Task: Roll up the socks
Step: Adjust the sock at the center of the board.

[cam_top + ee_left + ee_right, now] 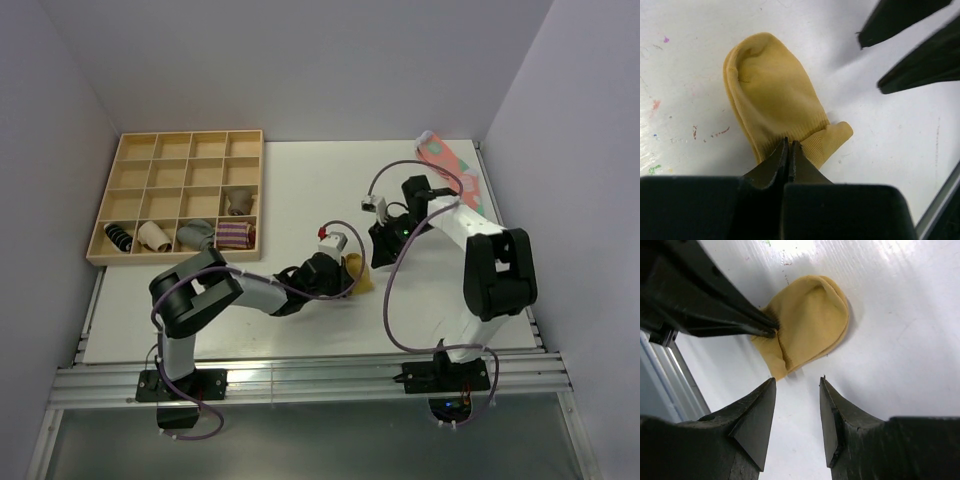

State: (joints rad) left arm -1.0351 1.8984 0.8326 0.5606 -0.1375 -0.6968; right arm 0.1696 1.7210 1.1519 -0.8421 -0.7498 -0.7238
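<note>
The mustard-yellow socks [359, 276] lie folded flat on the white table, seen close in the left wrist view [772, 95] and the right wrist view [810, 320]. My left gripper [789, 141] is shut, its tips pinched on the ribbed cuff edge where a small flap sticks out to the right. From the right wrist view its dark fingers [752, 322] reach in from the left onto the socks' edge. My right gripper [797, 381] hovers open just short of the socks' near corner, with only bare table between its fingers. In the top view it sits right of the socks [382, 248].
A wooden compartment tray [180, 195] stands at the back left with grey and striped rolled socks in its front row. Pink spotted socks [450, 165] lie at the back right by the wall. The table's metal front rail [670, 380] runs close by.
</note>
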